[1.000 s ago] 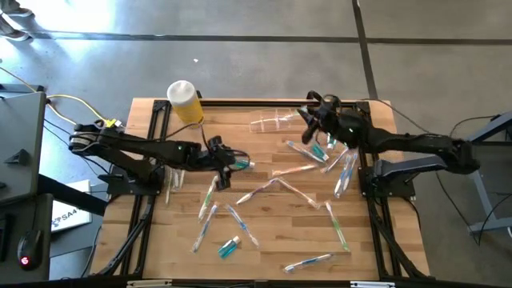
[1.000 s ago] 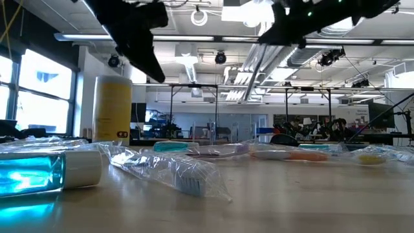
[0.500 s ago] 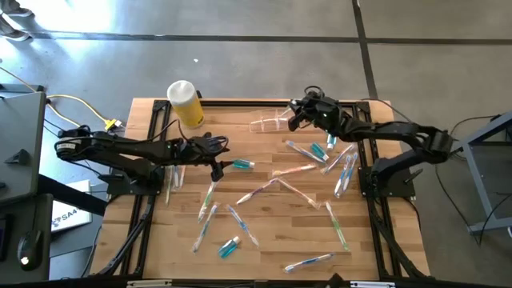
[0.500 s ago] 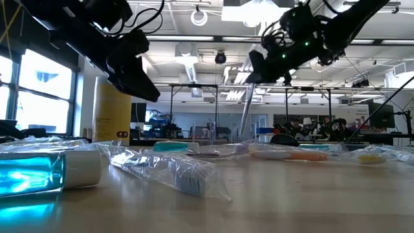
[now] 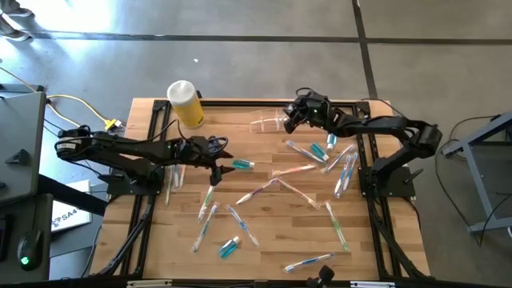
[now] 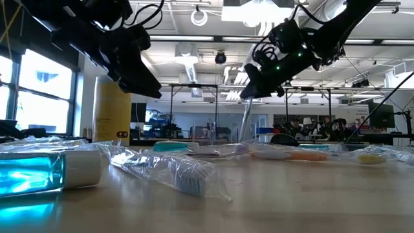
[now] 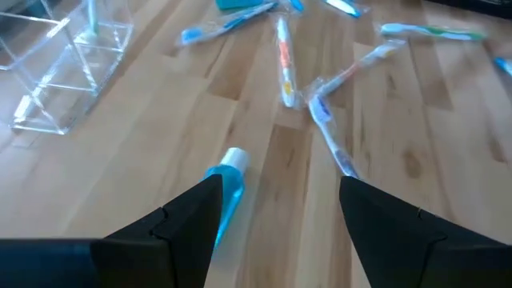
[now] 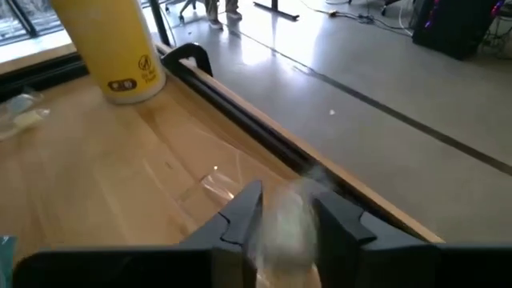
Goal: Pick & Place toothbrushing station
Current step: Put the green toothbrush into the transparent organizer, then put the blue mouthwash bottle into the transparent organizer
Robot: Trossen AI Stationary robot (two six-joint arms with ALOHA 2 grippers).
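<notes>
While the left gripper (image 5: pixel 218 160) hangs over the middle-left of the wooden table (image 5: pixel 264 232), its two dark fingers (image 7: pixel 196 220) stand spread wide with nothing between them, and a teal white-capped tube (image 7: pixel 226 180) lies on the boards just ahead of them. In the high view that same tube sits just beside the gripper, apart from it.

Over at the far edge of the table, the right gripper (image 5: pixel 290 118) reaches toward the clear plastic cup (image 5: pixel 268 123), which lies tipped on its side. The right wrist view shows the fingers (image 8: pixel 240 214) close on either side of a blurred clear object (most likely the cup's rim or a toothbrush wrapper, though I cannot tell which); whether they pinch it or have just let go cannot be told. In the low view a slim clear toothbrush (image 6: pixel 246 116) hangs nearly upright just beneath that gripper.

Many more toothbrushes (image 5: pixel 304 150) in clear wrappers lie scattered across the boards, well apart from the cup, with another teal tube (image 5: pixel 230 247) near the front edge. A yellow cylinder container (image 5: pixel 185 102) with a white top stands upright at the far left corner.
</notes>
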